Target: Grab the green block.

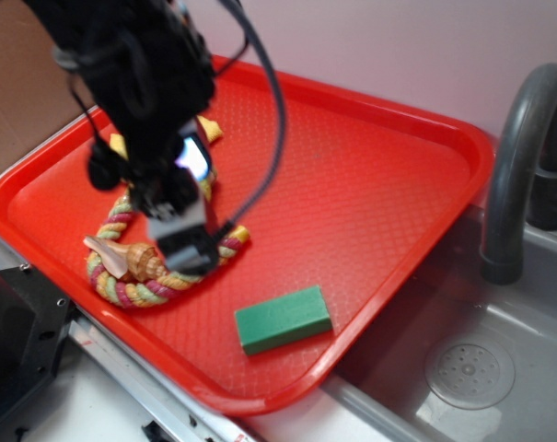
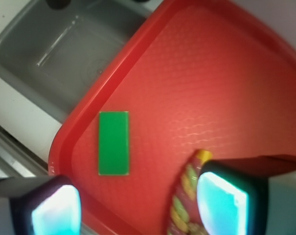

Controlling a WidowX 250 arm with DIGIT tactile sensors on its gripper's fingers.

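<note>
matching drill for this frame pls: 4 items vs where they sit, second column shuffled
Items:
1. green block
2. rope toy
3. faucet
4. gripper

Places:
A. rising beside the grey sink
B. above the rope ring, jaws apart
C. lying flat near the red tray's front edge, nothing touching it
D. coiled at the tray's left end

Pairs: 1-C, 2-D, 3-A, 4-B
</note>
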